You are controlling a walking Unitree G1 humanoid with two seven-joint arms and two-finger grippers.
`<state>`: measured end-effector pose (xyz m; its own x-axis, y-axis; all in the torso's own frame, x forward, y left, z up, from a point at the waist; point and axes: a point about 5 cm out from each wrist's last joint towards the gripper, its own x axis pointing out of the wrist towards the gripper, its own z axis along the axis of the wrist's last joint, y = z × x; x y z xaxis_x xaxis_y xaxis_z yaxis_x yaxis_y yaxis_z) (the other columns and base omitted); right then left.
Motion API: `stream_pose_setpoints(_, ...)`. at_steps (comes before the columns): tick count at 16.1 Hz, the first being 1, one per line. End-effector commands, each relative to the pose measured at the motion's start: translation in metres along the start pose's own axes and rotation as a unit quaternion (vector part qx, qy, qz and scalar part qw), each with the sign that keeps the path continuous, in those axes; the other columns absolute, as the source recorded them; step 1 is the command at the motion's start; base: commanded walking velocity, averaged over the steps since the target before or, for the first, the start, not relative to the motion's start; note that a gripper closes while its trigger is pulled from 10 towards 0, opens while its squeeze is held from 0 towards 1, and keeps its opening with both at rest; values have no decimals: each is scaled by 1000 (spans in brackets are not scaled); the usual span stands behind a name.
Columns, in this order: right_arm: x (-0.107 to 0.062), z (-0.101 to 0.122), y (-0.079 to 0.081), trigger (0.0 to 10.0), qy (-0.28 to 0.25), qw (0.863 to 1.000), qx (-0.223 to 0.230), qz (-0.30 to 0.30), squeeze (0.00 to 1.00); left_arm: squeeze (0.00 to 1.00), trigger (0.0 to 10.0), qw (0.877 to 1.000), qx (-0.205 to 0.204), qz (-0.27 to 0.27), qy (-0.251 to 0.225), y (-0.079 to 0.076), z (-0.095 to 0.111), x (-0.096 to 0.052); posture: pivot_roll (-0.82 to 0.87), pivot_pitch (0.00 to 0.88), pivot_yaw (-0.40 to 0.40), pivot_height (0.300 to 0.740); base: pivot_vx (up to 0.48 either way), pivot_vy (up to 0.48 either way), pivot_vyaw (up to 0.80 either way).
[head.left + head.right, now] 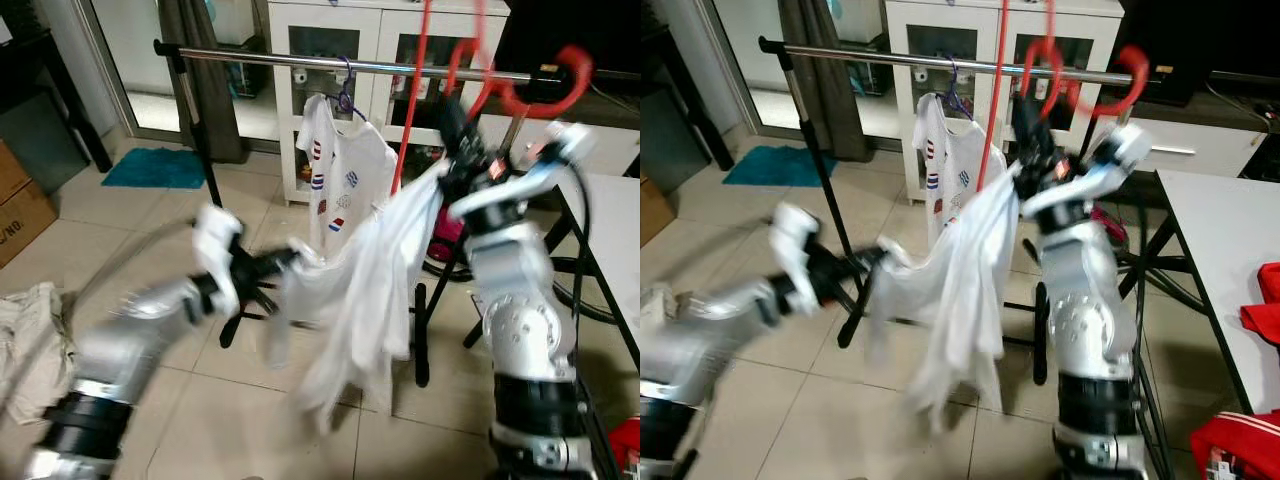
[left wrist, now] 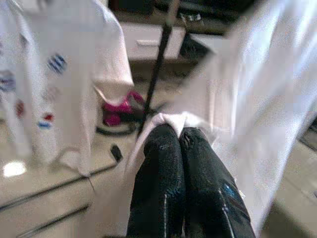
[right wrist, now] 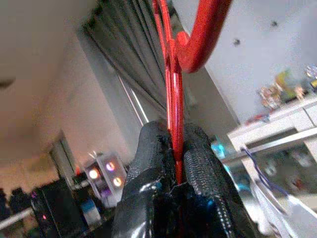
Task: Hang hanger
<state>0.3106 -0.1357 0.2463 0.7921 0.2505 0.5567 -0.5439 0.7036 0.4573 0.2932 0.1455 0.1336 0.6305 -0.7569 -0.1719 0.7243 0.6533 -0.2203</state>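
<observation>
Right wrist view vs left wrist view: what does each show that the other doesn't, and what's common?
Right wrist view: the right gripper shut on the red hanger, hook overhead. Left wrist view: the left gripper shut on the plain white shirt, plus the rack's black upright. Shared: the printed white shirt already hanging, blurred in both.

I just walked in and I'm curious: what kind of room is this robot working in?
Probably a home's laundry or living area: a clothes rail holding a printed white T-shirt, a white glass-door cabinet, and a tiled floor.
</observation>
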Motion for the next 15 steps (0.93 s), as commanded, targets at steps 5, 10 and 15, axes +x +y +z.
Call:
stream_pose_setpoints(5,17,16,-6,0,-60,997,39,1,0,0,0,993,8,-113,21,-35,-17,40,61,0,22,740,0,0,0)
stream_pose_setpoints(10,32,38,1,0,-108,991,72,22,0,0,0,987,26,-124,99,-39,-57,43,56,0,31,740,0,0,0)
stream_pose_setpoints(15,45,81,4,0,-184,973,130,55,0,0,0,981,33,-78,174,-14,-93,15,57,0,27,740,0,0,0)
